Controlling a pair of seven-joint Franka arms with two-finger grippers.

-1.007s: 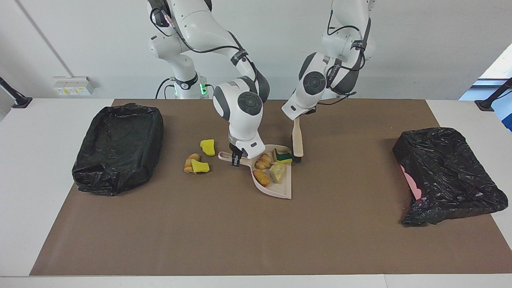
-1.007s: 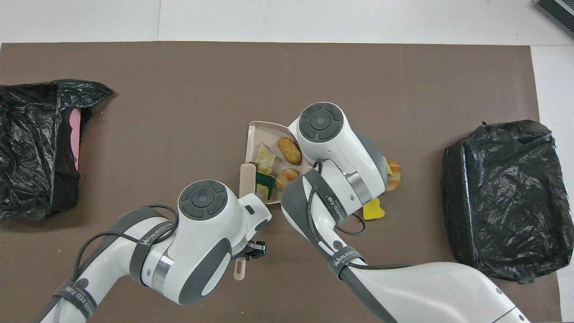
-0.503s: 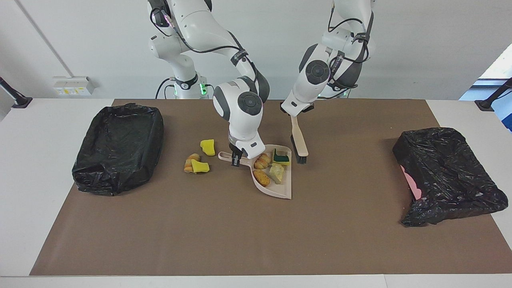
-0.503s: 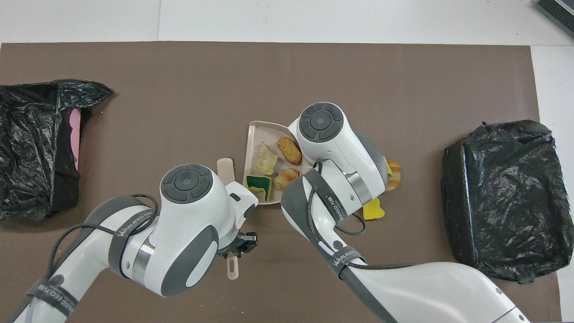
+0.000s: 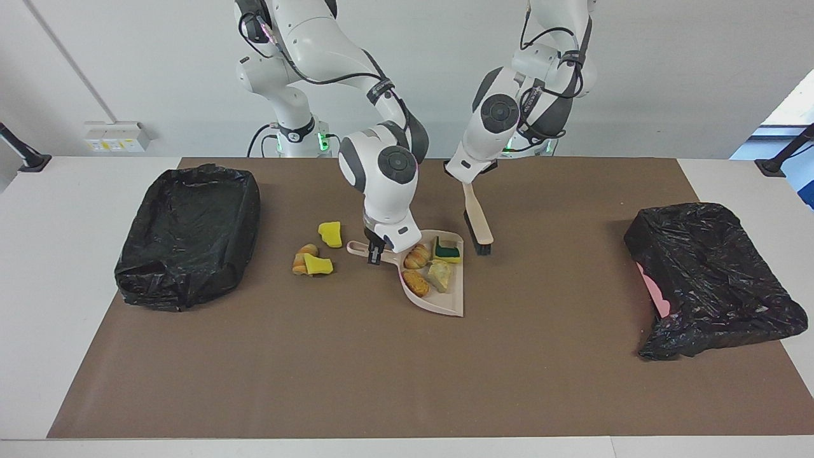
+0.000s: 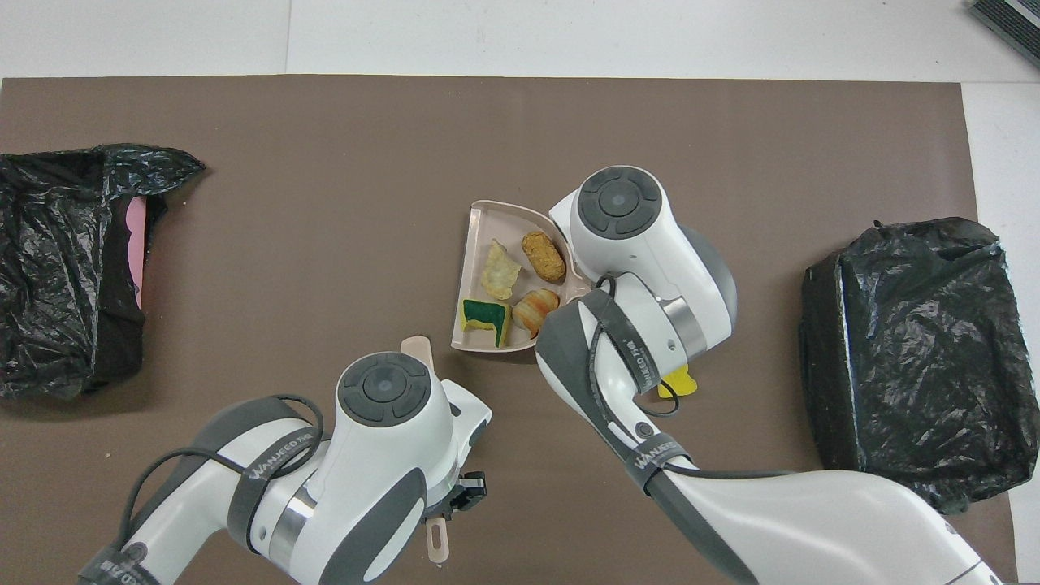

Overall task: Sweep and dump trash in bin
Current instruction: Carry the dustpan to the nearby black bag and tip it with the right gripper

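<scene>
My right gripper [image 5: 376,250] is shut on the handle of the beige dustpan [image 5: 453,309], which is held above the brown mat. In the pan lie two pastry lumps [image 5: 418,256], a green-backed sponge [image 5: 447,250] and a pale sponge chunk [image 5: 440,275]; the overhead view shows them in the pan [image 6: 479,227] too. More trash lies on the mat toward the right arm's end: a yellow sponge [image 5: 330,233], and a pastry with a yellow sponge [image 5: 310,262]. My left gripper [image 5: 469,180] is shut on the brush [image 5: 478,222], held tilted with its bristles beside the pan's open mouth.
A bin lined with a black bag [image 5: 191,235] stands at the right arm's end of the mat. A second black-bagged bin [image 5: 712,280], with pink showing at its side, stands at the left arm's end. The brown mat [image 5: 381,381] covers most of the table.
The left arm has drawn the brush out of the pan's mouth, up and back toward the arm's base, leaving the green-backed sponge in the pan. The pan has shifted slightly in the overhead view.
</scene>
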